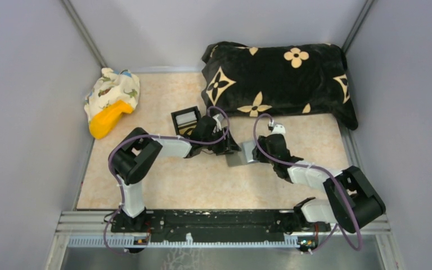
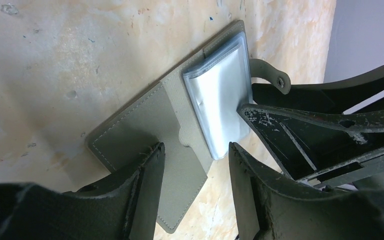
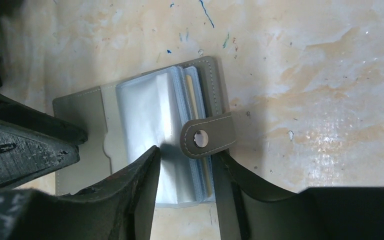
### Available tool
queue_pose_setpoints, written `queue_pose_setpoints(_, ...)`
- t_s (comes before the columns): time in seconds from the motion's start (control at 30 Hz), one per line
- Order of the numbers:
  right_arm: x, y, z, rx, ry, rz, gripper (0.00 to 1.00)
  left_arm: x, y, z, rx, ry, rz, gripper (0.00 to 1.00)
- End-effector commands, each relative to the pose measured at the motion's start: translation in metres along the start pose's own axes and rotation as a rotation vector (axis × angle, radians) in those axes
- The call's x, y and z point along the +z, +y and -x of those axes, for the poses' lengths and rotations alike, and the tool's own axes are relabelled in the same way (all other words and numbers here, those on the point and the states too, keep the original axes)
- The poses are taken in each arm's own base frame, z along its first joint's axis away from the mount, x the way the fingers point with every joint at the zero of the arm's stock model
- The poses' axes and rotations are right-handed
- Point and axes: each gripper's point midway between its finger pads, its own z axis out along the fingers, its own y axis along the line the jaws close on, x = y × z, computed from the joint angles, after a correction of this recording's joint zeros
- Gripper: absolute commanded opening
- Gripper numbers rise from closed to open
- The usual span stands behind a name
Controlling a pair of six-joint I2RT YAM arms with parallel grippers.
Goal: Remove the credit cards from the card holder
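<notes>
- Card holder [image 2: 130, 125] lies open on the table [image 3: 305, 60].
- Left gripper [image 2: 196, 150] open, one finger on its grey flap.
- Right gripper [image 3: 186, 155] open, astride the snap strap [image 3: 207, 137].

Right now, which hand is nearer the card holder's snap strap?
Right. The right hand has the snap strap right at its fingertips. The left hand is over the card holder at its plain flap, with the plastic sleeves between it and the strap.

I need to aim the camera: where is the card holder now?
The card holder lies open at the middle of the top view, between the left gripper and the right gripper, to the right of the black box.
</notes>
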Motion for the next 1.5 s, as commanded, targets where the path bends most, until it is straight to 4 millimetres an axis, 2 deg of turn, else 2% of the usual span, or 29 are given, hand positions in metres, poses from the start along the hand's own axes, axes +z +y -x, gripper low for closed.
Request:
queue_pose_setpoints(0.0, 0.002, 0.016, -0.001, 0.025, -0.003, 0.095, 0.4, 0.001, 0.018, -0.006, 0.002, 0.024, 0.065, 0.57)
queue_pose_setpoints(0.2, 0.001, 0.019, -0.003, 0.023, 0.001, 0.112, 0.1, 0.003, 0.017, -0.007, -0.004, 0.035, 0.051, 0.57)
queue_pose_setpoints(0.27, 0.0, 0.019, -0.002, 0.022, -0.001, 0.108, 0.04, 0.003, 0.017, -0.008, -0.003, 0.036, 0.049, 0.57)
queue_pose_setpoints(0.33, -0.001, 0.019, -0.001, 0.02, -0.006, 0.108, 0.04, 0.003, 0.016, -0.007, 0.0, 0.034, 0.05, 0.57)
queue_pose_setpoints(0.5, -0.006, 0.021, 0.004, 0.007, -0.025, 0.109, 0.22, 0.004, 0.017, -0.008, 0.0, 0.036, 0.051, 0.57)
queue_pose_setpoints(0.53, -0.006, 0.022, 0.005, 0.004, -0.025, 0.11, 0.23, 0.004, 0.018, -0.008, -0.002, 0.038, 0.051, 0.57)
queue_pose_setpoints(0.7, -0.005, 0.027, 0.003, -0.001, -0.015, 0.133, 0.23, 0.004, 0.016, -0.008, 0.0, 0.037, 0.047, 0.56)
queue_pose_setpoints(0.9, -0.005, 0.045, 0.002, -0.063, -0.017, 0.128, 0.21, 0.006, 0.016, -0.009, 0.001, 0.049, 0.043, 0.56)
queue_pose_setpoints(1.47, -0.018, 0.065, 0.03, -0.155, -0.089, 0.103, 0.2, 0.007, 0.015, -0.012, 0.022, 0.075, 0.027, 0.56)
